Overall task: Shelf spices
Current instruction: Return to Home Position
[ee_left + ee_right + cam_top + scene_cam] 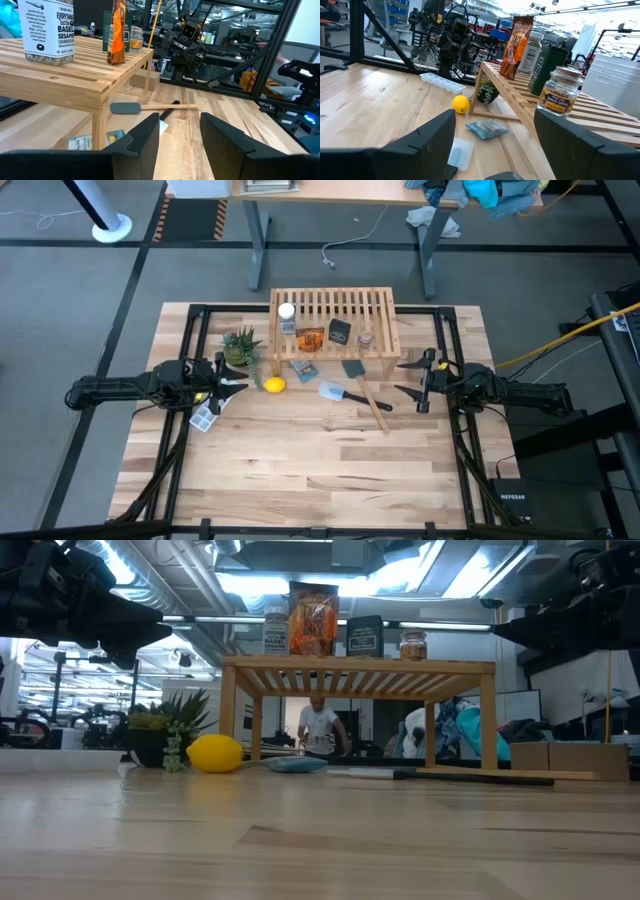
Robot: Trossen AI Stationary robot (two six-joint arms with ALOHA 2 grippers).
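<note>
Past the spread left pincer (178, 118), four spices (47, 30) stand upright on the pale slatted shelf (75, 75).

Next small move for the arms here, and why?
Probably just draw both arms back to rest: the white-capped jar, orange packet, black tin and glass jar all stand on the shelf, and the left gripper and right gripper hang open and empty beside it.

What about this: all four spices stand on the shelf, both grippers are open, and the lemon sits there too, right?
Not quite: the high view shows the lemon on the table beside the shelf, not on it. The four spices do stand on the shelf, and the left gripper and right gripper are open.
</note>
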